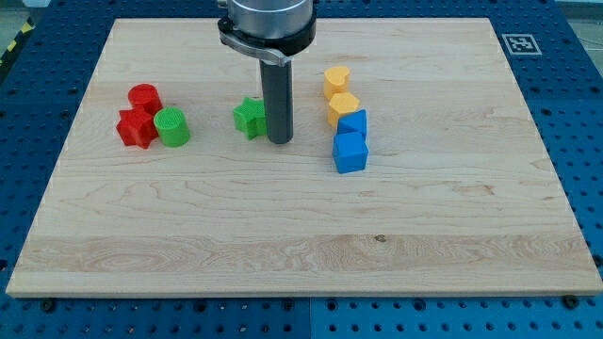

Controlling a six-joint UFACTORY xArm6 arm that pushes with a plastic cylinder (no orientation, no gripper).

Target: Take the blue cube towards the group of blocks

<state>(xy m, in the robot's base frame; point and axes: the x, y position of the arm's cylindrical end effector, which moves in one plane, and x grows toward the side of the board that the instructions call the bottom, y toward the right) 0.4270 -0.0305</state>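
A blue cube [350,153] sits right of the board's middle, at the bottom of a short column. Above it, touching, is a second blue block [353,122], then a yellow block [343,105] and a yellow hexagonal block [336,80]. My tip [280,140] rests on the board to the left of the blue cube, apart from it. A green star-shaped block [250,117] is right against the rod's left side. At the view's left stands a group: a red cylinder [144,96], a red star-shaped block [137,128] and a green cylinder [172,126].
The wooden board [301,254] lies on a blue perforated table. A black-and-white marker [519,43] sits at the board's top right corner. The arm's grey body [267,21] hangs over the top middle.
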